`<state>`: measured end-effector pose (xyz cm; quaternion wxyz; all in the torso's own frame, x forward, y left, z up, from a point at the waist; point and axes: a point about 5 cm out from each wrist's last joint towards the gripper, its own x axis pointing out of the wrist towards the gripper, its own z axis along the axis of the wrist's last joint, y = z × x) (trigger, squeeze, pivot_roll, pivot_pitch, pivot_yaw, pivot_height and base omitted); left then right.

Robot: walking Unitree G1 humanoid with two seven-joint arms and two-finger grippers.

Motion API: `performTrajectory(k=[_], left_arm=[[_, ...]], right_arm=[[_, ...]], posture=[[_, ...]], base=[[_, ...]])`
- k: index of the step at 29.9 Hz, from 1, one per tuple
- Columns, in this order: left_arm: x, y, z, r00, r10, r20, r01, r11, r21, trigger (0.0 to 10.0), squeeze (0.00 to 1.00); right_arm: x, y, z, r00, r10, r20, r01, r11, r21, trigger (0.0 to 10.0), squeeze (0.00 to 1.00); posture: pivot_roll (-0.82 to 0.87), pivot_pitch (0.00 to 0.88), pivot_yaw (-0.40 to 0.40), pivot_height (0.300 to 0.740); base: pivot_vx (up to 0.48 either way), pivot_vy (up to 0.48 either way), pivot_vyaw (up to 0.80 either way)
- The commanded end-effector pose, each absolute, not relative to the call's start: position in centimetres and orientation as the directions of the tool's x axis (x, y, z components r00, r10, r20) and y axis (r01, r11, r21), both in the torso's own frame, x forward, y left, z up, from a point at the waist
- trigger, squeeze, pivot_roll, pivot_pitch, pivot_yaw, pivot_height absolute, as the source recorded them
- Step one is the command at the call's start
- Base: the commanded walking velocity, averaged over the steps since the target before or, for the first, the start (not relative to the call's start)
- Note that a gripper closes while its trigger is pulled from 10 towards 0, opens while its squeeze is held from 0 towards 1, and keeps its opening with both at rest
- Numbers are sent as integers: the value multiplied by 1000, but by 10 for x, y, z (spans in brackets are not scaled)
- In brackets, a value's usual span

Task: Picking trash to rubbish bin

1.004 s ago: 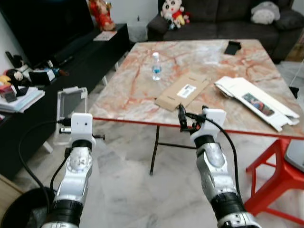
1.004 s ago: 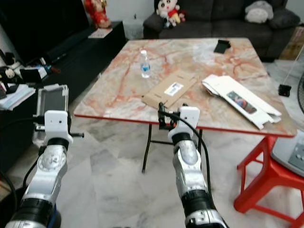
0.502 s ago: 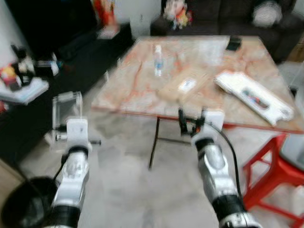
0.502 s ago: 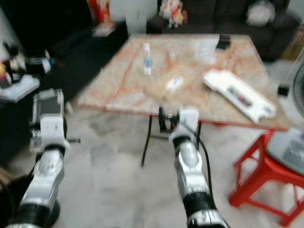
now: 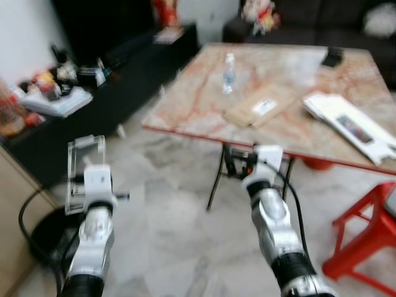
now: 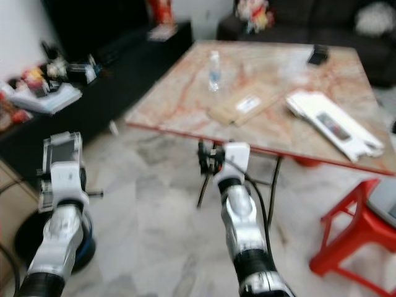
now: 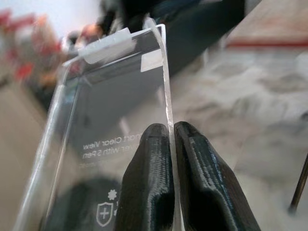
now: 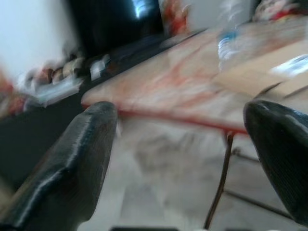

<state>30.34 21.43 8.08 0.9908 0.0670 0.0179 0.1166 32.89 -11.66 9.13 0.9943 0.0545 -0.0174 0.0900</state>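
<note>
The left gripper [image 7: 168, 144] pinches the edge of a clear flat plastic package [image 7: 113, 110], whose printed words the left wrist view makes readable, not yet over the round black rubbish bin [image 5: 46, 232] on the floor, while the right gripper [image 8: 192, 144] is wide open near the marble table [image 5: 278, 117].

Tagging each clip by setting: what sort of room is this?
Most likely a home living room: a dark grey sofa with soft toys, a long black TV cabinet, and a marble-patterned folding table.
</note>
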Motion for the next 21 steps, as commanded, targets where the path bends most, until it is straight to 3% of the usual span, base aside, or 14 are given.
performTrajectory(k=[1,5,10,11,16,21], left_arm=[[300,219,71,970,234,-64,-226,967,117,10000,0],[300,216,63,973,205,-108,-195,976,97,10000,0],[300,211,48,969,161,-186,-150,986,72,10000,0],[295,215,33,952,164,-260,-155,986,58,10000,0],[278,233,6,893,224,-391,-209,975,81,10000,0],[260,248,-11,835,272,-478,-265,961,84,10000,0]], right_arm=[[326,-112,83,981,196,8,-196,975,103,10000,0],[324,-112,74,980,198,-31,-194,976,102,10000,0],[318,-111,56,969,217,-115,-206,973,100,10000,0],[307,-111,30,938,250,-240,-229,967,114,10000,0],[275,-111,-14,843,283,-457,-267,958,101,10000,0],[255,-116,-36,783,254,-568,-246,965,93,10000,0]], posture=[[55,51,66,740],[56,49,61,740],[54,49,57,740],[49,44,55,740],[66,38,49,740],[72,47,41,740]], base=[[0,0,675],[0,0,608],[0,0,0],[0,0,0],[0,0,0],[0,0,0]])
